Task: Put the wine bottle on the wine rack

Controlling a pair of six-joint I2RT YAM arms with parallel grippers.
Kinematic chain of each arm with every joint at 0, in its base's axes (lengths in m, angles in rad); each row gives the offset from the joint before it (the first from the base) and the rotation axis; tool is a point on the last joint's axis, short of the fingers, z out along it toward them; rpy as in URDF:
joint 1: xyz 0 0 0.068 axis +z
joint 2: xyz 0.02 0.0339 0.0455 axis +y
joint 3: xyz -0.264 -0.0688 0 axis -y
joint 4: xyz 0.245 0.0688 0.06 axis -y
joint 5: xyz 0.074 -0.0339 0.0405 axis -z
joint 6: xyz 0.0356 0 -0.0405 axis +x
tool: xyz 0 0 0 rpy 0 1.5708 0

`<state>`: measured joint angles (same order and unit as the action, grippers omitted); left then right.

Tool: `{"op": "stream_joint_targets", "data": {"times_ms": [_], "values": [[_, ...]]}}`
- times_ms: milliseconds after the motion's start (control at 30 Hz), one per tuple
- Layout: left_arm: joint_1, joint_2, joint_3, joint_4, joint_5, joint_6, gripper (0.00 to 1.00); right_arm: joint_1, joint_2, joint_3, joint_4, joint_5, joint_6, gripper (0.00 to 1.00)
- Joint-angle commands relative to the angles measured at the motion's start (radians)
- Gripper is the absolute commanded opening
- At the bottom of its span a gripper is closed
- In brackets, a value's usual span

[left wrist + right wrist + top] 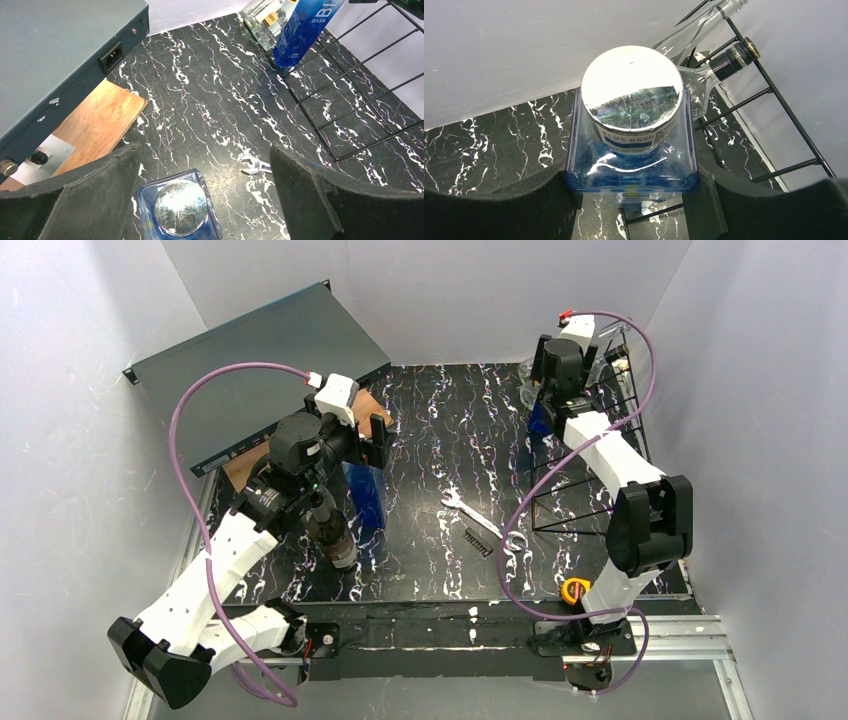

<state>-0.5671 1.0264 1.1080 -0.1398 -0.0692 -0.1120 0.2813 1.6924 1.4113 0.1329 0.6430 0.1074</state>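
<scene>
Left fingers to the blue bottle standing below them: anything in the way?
Nothing visible. The left gripper is open, pointing nearly level above the standing blue bottle; the wrench lies off to one side.

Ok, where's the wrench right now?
In the top view the wrench lies flat near the middle of the black marbled table, between the upright blue bottle on the left and the wine rack on the right.

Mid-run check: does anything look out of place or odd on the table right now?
Nothing looks spilled or broken. Two oddities: a wrench lies loose on the table between the arms, near the wine rack. The grey case at far left appears to sit at a slant, overhanging a wooden board.
</scene>
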Motion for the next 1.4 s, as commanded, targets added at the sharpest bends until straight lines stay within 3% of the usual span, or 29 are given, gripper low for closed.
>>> {"op": "stream_joint_targets", "data": {"times_ms": [0, 700, 1167, 1367], "values": [[-0.004, 0.0, 0.035, 0.001, -0.006, 0.006, 0.99, -0.018, -0.045, 0.05, 0.185, -0.004, 0.038, 0.01], [-0.004, 0.0, 0.037, 0.002, -0.001, 0.005, 0.99, -0.071, -0.032, 0.036, 0.029, -0.082, 0.222, 0.01], [-0.004, -0.003, 0.037, 0.003, 0.009, -0.003, 0.99, -0.041, -0.091, -0.114, -0.032, -0.055, 0.4, 0.04], [-0.004, -0.008, 0.036, 0.005, 0.013, -0.005, 0.99, -0.042, -0.106, -0.188, -0.009, -0.078, 0.422, 0.01]]}}
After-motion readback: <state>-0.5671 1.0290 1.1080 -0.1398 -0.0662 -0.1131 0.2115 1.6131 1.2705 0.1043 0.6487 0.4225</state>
